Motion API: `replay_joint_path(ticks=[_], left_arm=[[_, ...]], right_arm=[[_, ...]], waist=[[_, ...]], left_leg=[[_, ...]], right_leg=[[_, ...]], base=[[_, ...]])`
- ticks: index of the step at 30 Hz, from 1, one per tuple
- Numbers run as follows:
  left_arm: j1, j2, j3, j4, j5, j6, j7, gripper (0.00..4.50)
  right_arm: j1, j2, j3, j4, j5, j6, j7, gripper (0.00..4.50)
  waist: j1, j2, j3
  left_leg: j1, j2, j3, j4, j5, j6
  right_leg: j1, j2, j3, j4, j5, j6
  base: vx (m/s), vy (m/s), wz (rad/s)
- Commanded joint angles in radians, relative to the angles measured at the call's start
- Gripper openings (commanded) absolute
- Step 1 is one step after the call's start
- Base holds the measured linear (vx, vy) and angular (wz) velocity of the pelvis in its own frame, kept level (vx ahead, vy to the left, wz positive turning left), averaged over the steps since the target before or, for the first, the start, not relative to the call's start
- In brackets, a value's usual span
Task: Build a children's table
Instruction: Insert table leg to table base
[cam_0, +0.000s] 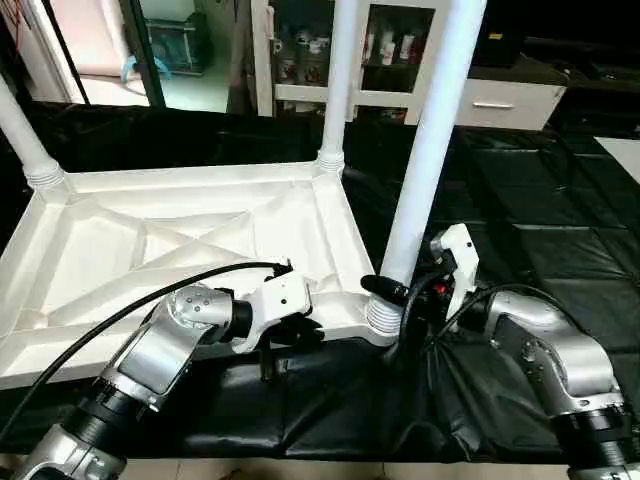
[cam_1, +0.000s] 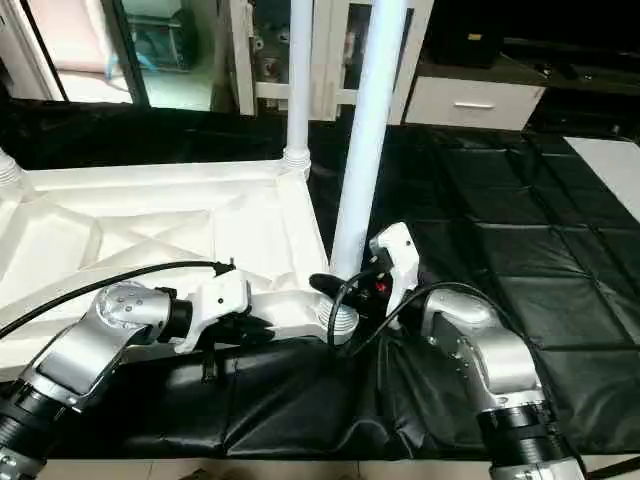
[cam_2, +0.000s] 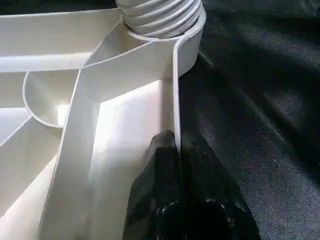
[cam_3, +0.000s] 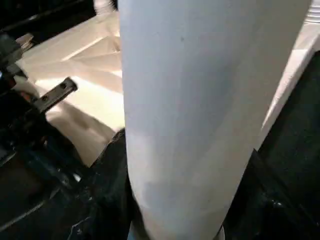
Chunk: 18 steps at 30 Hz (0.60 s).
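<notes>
Nearest to me are the robot's two silver forearms, reaching out over the black-sheeted work table (cam_0: 520, 250). The left gripper (cam_0: 300, 328) is pinched shut on the near raised rim of the white plastic square tabletop (cam_0: 200, 240), which lies upside down on the sheet with its X-ribbed underside facing up. In the left wrist view one black finger (cam_2: 160, 165) sits inside the rim wall and the other outside it, a little way along from the corner.

Just beside it, the right gripper (cam_0: 400, 290) is closed, its black fingers wrapped round the foot of a long tapered white tube leg (cam_0: 425, 170). This leg stands upright in the near right corner socket (cam_0: 384, 318), where its ribbed collar meets the top.

To my eye the step in hand is seating this leg. It would go best with the left grip holding the top steady so it cannot slide or lift, and the right gripper keeping the tube plumb as it turns or presses down; any lean would likely bind the collar.

Further back, a second white leg (cam_0: 338, 80) already stands in the far right corner, and a third (cam_0: 22, 135) in the far left one. Behind them are white cabinets with glass doors (cam_0: 390, 45).
</notes>
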Motion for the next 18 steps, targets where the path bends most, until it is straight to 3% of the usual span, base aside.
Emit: replay_joint_path(ticks=[1, 7, 9, 11, 13, 18], left_arm=[[-0.01, -0.023, -0.002, 0.007, -0.006, -0.007, 0.01, 0.03], [-0.026, -0.035, 0.007, 0.028, -0.008, -0.006, 0.023, 0.03], [-0.037, -0.043, 0.015, 0.044, -0.006, -0.007, 0.042, 0.03], [-0.049, -0.052, 0.022, 0.06, -0.003, -0.006, 0.058, 0.03], [-0.054, -0.058, 0.027, 0.066, -0.003, -0.004, 0.066, 0.03], [-0.07, -0.072, 0.038, 0.086, 0.002, 0.001, 0.087, 0.03]], right_arm=[[0.023, -0.001, 0.003, 0.06, -0.017, 0.019, -0.032, 1.87], [0.052, 0.016, -0.027, 0.115, -0.021, -0.004, -0.051, 1.87], [0.071, 0.033, -0.049, 0.125, -0.023, -0.037, -0.064, 1.87], [0.095, 0.048, -0.063, 0.121, -0.014, -0.083, -0.072, 1.87], [0.107, 0.055, -0.07, 0.115, -0.01, -0.102, -0.076, 1.87], [0.152, 0.089, -0.088, 0.087, -0.014, -0.192, -0.082, 1.87]], waist=[[-0.003, -0.004, -0.036], [-0.006, -0.003, -0.034], [-0.007, -0.002, -0.034], [-0.006, -0.001, -0.031], [-0.008, -0.003, -0.03], [-0.009, 0.0, -0.027]], left_leg=[[0.017, 0.103, -0.063, -0.096, -0.339, -0.033], [0.021, 0.103, -0.063, -0.098, -0.362, -0.036], [0.02, 0.104, -0.063, -0.101, -0.368, -0.039], [0.028, 0.103, -0.063, -0.102, -0.409, -0.047], [0.024, 0.104, -0.066, -0.104, -0.415, -0.047], [0.027, 0.105, -0.07, -0.109, -0.466, -0.056]], right_leg=[[0.01, -0.118, 0.069, -0.106, -0.513, -0.135], [0.004, -0.118, 0.069, -0.112, -0.52, -0.132], [0.004, -0.118, 0.069, -0.113, -0.512, -0.132], [-0.003, -0.118, 0.068, -0.121, -0.549, -0.119], [0.0, -0.12, 0.067, -0.121, -0.558, -0.115], [-0.007, -0.122, 0.066, -0.13, -0.606, -0.091]], base=[[0.0, 0.0, 0.0], [0.0, 0.0, 0.0], [0.0, 0.0, 0.0], [0.0, 0.0, 0.0], [0.0, 0.0, 0.0], [0.0, 0.0, 0.0]])
